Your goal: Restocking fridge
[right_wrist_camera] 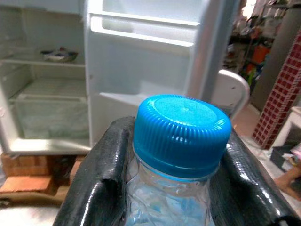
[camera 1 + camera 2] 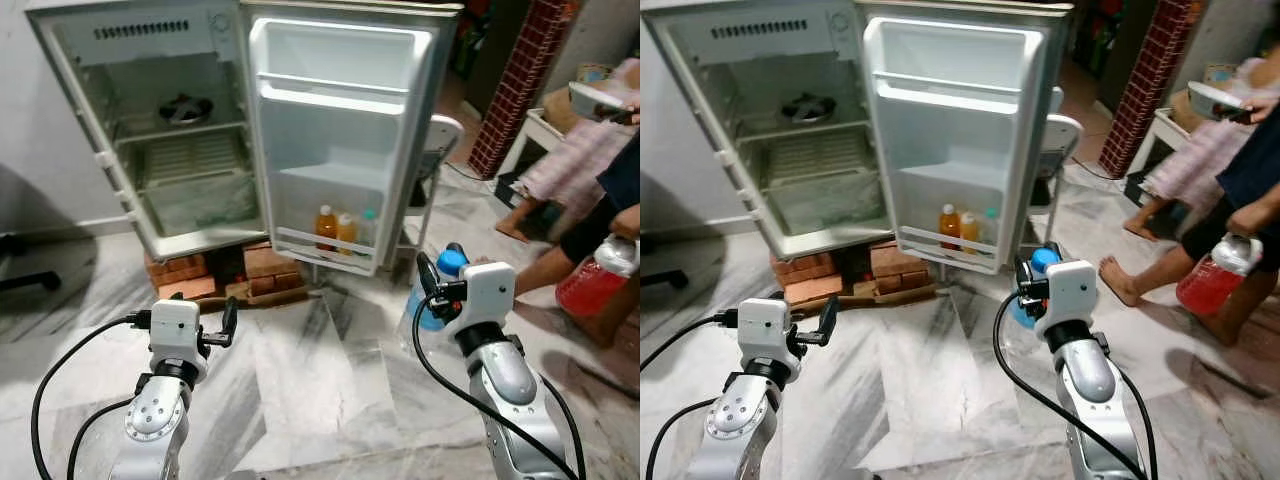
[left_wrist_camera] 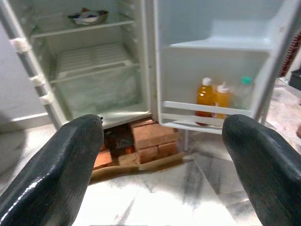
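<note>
White and open, the fridge (image 2: 190, 130) was seen in the left eye view ahead of both grippers, raised on bricks (image 2: 215, 272), with its door (image 2: 335, 140) swung wide. A bowl (image 2: 186, 108) was set on the upper shelf. Three bottles (image 2: 343, 231) were stood in the lowest door rack, ahead of and between the two grippers. The left gripper (image 2: 205, 325) was held low over the marble floor (image 2: 320, 390), fingers apart and empty. The right gripper (image 2: 437, 285) was closed on a blue-capped bottle (image 2: 432, 300). Beyond it to the right, a person's hand (image 2: 625, 222) was seen holding a red jug (image 2: 595, 280).

In the right eye view the same scene was given, with a chair (image 2: 1060, 135) behind the door.

In the left wrist view the two fingers (image 3: 56, 169) were spread wide, with nothing between them; the orange bottles and a clear one were framed straight ahead in the rack.

In the right wrist view the blue cap (image 1: 182, 134) was seen between the black fingers (image 1: 101, 179), which were pressed against the bottle's neck on either side, well short of the door.
</note>
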Tool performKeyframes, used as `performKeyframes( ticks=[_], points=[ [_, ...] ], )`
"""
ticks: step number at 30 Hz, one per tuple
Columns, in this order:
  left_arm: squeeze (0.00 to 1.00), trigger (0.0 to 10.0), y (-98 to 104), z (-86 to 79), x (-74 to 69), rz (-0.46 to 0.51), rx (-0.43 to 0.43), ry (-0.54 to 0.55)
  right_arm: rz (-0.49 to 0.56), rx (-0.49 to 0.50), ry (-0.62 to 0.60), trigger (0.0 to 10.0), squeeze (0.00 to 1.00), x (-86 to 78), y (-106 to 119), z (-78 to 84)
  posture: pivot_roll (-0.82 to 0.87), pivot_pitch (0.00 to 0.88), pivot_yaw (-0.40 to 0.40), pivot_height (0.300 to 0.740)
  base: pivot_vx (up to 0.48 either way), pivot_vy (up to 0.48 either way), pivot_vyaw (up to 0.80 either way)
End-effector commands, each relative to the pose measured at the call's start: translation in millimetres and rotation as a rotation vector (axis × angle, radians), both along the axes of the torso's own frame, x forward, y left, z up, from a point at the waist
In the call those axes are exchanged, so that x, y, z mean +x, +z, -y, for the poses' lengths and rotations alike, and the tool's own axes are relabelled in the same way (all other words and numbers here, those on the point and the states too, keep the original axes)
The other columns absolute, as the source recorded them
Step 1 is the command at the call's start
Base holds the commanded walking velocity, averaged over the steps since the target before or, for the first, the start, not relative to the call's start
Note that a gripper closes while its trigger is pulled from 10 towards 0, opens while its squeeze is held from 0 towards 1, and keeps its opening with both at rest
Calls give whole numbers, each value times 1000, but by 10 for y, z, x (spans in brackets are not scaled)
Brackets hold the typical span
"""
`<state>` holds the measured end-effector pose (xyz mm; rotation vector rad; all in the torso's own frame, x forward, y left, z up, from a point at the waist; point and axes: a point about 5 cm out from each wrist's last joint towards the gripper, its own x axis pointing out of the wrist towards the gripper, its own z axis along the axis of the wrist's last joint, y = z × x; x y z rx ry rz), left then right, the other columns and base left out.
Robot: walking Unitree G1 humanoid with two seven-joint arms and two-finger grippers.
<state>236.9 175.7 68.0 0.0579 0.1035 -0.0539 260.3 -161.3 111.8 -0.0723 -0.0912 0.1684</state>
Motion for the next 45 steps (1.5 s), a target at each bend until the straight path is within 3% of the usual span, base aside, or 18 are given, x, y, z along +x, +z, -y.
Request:
performKeyframes(
  ticks=[1,25,30,45],
  points=[
    [0,10000,25,-61,-7,1,11,14,49,10,31,10000,0,-1,123,-75,8,68,-27,740,0,480,0],
    [0,10000,46,-31,-29,-5,38,-3,58,2,17,10000,0,-7,161,-41,9,80,-19,740,0,463,0],
    [0,10000,76,28,-17,18,25,-73,58,-1,18,10000,0,-8,158,-42,7,80,-21,740,0,0,0],
    [0,10000,87,26,-10,25,10,-69,73,-48,65,10000,0,5,177,-83,9,80,-23,740,298,0,0]
  ],
)
